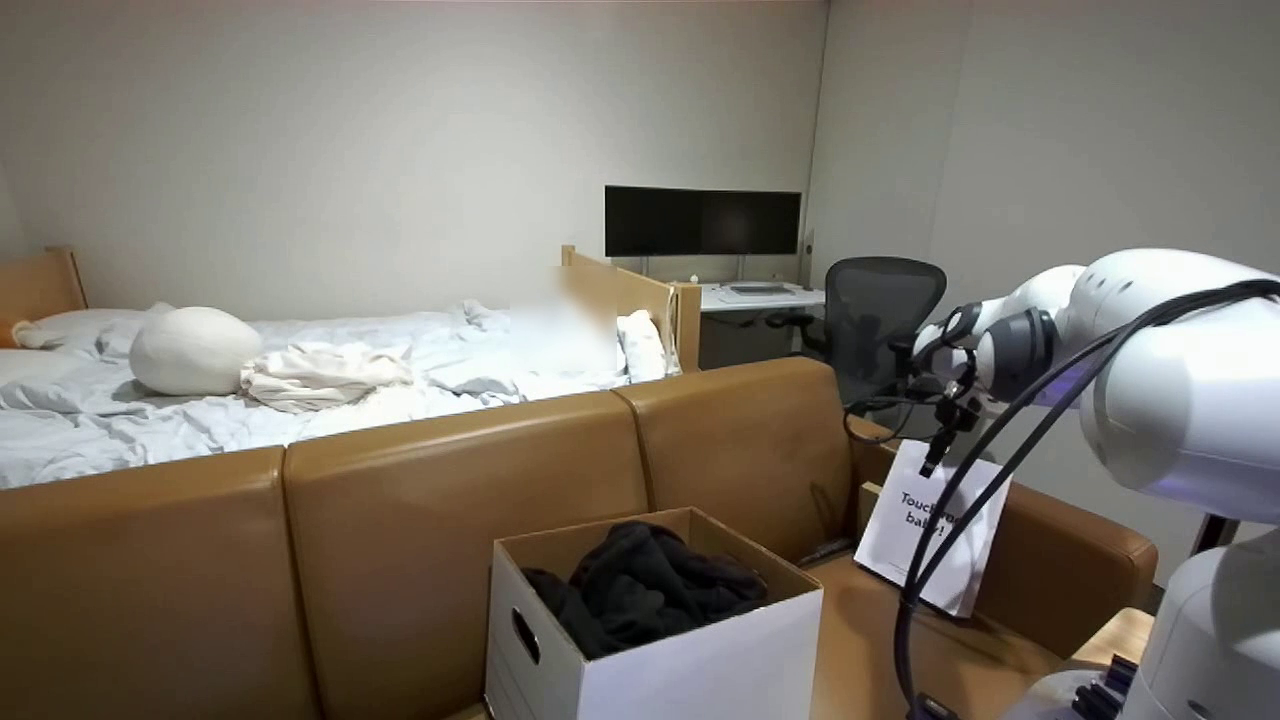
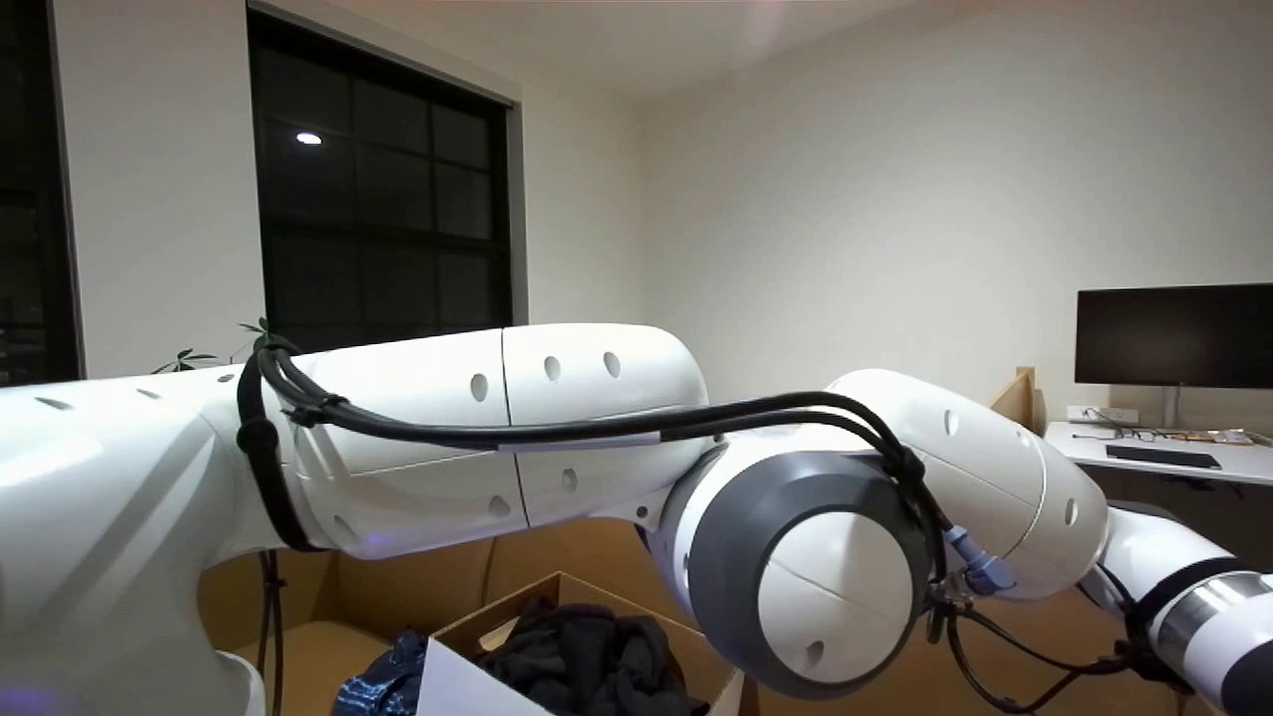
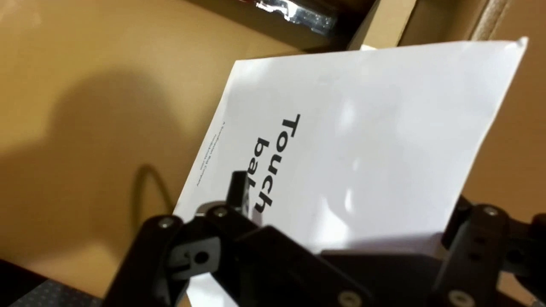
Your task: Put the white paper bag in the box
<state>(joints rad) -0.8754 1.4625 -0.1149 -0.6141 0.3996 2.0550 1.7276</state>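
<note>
The white paper bag [image 1: 900, 540] with dark print leans tilted against the sofa arm, its lower edge on the seat. It fills the middle of the wrist view [image 3: 362, 128]. The box [image 1: 690, 660], white with dark fabric inside, stands on the sofa; it also shows in an exterior view [image 2: 467, 686], partly behind the arm. My gripper [image 3: 347, 196] is open at the bag. One finger is in front of the printed face, the other at the bag's top edge; I cannot tell whether that finger is behind it. An exterior view also shows the gripper [image 1: 938, 450], partly hidden by cables.
The brown sofa back [image 1: 470, 470] runs behind the box, and the sofa arm [image 1: 1080, 530] stands behind the bag. A cardboard piece [image 3: 386, 23] and a shiny silver thing [image 3: 298, 15] lie beside the bag. A shiny blue item [image 2: 386, 676] is beside the box. Black cables [image 1: 960, 500] hang from the arm.
</note>
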